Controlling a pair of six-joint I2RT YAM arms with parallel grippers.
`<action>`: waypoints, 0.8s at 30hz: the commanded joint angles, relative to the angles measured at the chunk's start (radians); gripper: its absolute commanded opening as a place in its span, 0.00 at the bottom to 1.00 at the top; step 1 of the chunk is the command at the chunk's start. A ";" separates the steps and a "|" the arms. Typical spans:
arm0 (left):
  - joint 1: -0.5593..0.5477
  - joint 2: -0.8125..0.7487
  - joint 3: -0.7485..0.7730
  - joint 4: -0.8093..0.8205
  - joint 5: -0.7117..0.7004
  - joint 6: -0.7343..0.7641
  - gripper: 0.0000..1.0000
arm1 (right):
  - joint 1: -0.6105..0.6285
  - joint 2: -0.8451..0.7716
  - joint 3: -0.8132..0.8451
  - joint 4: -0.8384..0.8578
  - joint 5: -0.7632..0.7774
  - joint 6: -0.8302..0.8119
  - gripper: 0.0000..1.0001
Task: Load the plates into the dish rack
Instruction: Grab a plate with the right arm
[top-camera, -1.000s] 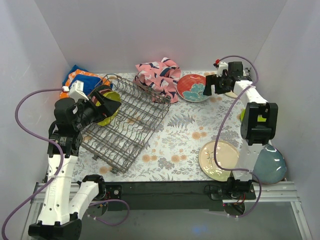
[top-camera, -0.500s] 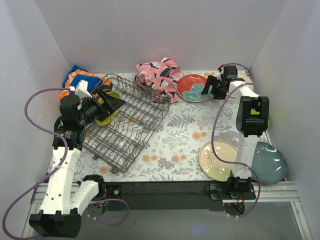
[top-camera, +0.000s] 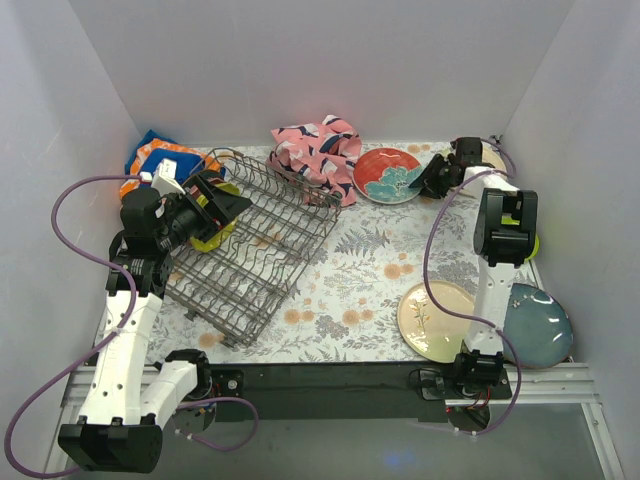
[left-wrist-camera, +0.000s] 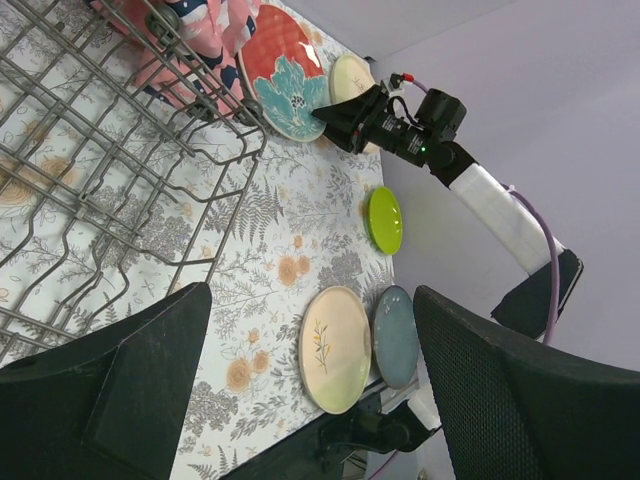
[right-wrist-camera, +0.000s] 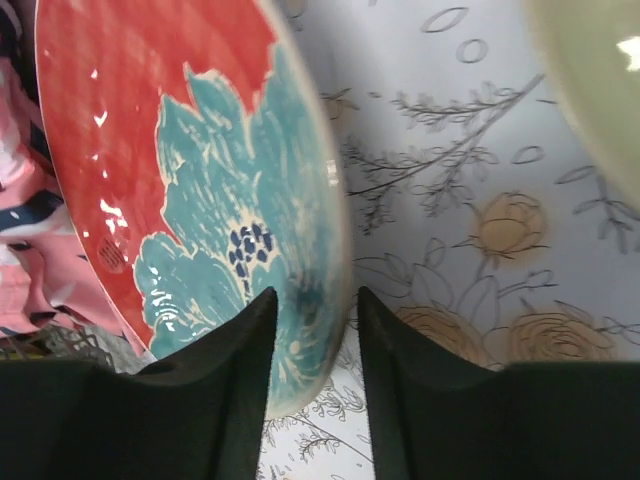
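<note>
Six plates, one rack (top-camera: 262, 248), two cloths, two robot arms.
Plates: a red plate (left-wrist-camera: 280, 68), a small cream plate (left-wrist-camera: 346, 72), a green plate (left-wrist-camera: 385, 220), a large cream plate (top-camera: 447, 326), a blue-grey plate (top-camera: 545, 335) and a yellow plate. Cloths: a pink cloth (top-camera: 315, 150) and a blue-and-orange cloth (top-camera: 155, 155). Arms: a left arm (top-camera: 125, 312) and a right arm (top-camera: 500, 228).

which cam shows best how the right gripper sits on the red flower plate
Right wrist view: close up, the right gripper straddles the rim of the red plate, one finger on each side; whether it pinches yet is unclear. The top external and left wrist views show the plate from afar, with the gripper small at its edge.
</note>
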 joint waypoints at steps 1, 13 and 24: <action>0.006 -0.013 0.018 0.022 0.020 -0.028 0.81 | -0.039 0.024 -0.048 0.073 -0.065 0.117 0.38; 0.006 -0.015 -0.035 0.080 0.057 -0.052 0.81 | -0.092 -0.021 -0.194 0.317 -0.262 0.245 0.01; 0.005 -0.038 -0.153 0.177 0.121 -0.160 0.81 | -0.141 -0.185 -0.391 0.492 -0.437 0.304 0.01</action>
